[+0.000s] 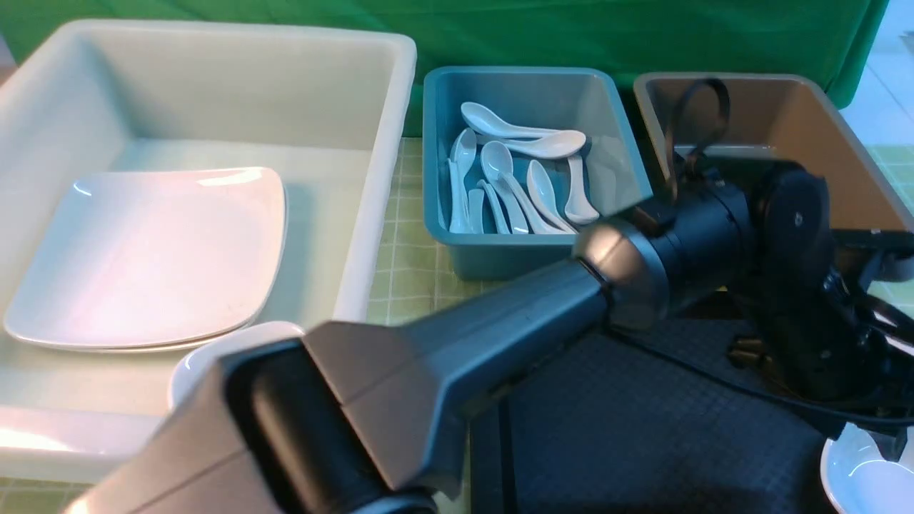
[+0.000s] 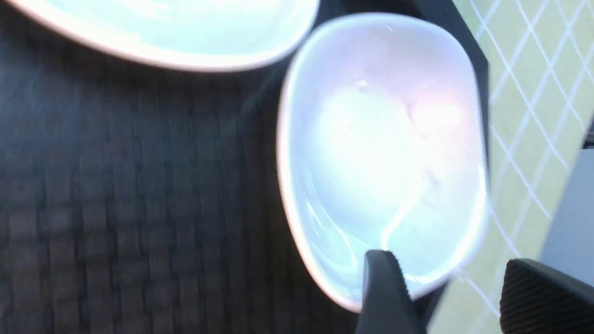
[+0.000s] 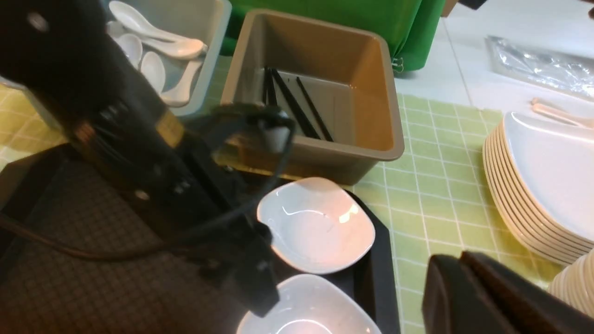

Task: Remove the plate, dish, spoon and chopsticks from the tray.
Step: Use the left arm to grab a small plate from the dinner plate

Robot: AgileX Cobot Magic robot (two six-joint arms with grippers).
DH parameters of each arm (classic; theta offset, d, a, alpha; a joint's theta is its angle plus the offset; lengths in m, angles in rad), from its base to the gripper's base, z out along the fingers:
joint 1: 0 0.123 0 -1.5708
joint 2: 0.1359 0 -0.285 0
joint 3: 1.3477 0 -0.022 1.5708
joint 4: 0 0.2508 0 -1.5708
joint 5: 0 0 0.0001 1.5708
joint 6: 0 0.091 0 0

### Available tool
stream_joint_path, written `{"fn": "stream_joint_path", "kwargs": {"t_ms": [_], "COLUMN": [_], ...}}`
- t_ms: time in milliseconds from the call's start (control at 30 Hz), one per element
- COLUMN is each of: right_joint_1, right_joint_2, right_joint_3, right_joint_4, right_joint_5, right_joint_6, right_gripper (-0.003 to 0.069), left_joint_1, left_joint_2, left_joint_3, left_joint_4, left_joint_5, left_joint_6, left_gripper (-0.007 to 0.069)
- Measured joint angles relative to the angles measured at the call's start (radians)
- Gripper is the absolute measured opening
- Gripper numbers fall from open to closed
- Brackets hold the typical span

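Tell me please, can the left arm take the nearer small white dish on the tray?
Probably yes: the left gripper is open, one finger over the dish, the other outside it.

Front camera high, facing forward; left-wrist close above tray (image 2: pixel 185 199); front, right-wrist share bins (image 3: pixel 392 150).

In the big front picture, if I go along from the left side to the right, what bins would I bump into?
The white bin, then the teal bin, then the brown bin.
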Motion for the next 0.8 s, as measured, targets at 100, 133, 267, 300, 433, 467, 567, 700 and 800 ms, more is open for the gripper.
{"fn": "stream_joint_path", "kwargs": {"t_ms": [100,133,267,300,433,467,567,700,800], "right_joint_1": [0.0,0.0,0.0,0.0,0.0,0.0,0.0,0.0,0.0], "right_joint_2": [0.0,0.0,0.0,0.0,0.0,0.0,0.0,0.0,0.0], "right_joint_3": [0.0,0.0,0.0,0.0,0.0,0.0,0.0,0.0,0.0], "right_joint_4": [0.0,0.0,0.0,0.0,0.0,0.0,0.0,0.0,0.0], "right_joint_5": [0.001,0.003,0.027,0.033,0.04,0.039,0.042,0.042,0.043], "right_joint_6": [0.001,0.001,0.001,0.002,0.002,0.002,0.002,0.002,0.002], "right_gripper": [0.001,0.001,0.001,0.0011,0.0016,0.0017,0.0019,0.0027,0.0031], "left_joint_1": [0.0,0.0,0.0,-0.001,-0.008,-0.009,-0.019,-0.028,-0.032], "left_joint_2": [0.038,0.05,0.066,0.067,0.081,0.086,0.113,0.137,0.139], "left_joint_3": [-0.032,-0.036,-0.038,-0.039,-0.039,-0.039,-0.039,-0.039,-0.039], "left_joint_4": [0.004,0.013,0.034,0.041,0.056,0.056,0.054,0.046,0.042], "left_joint_5": [0.004,0.008,0.026,0.019,-0.035,-0.04,-0.044,-0.047,-0.071], "left_joint_6": [0.0,0.0,0.0,0.0,0.0,0.0,0.0,-0.001,-0.002], "left_gripper": [0.0318,0.0319,0.0319,0.0319,0.0319,0.0319,0.0319,0.0313,0.0288]}}
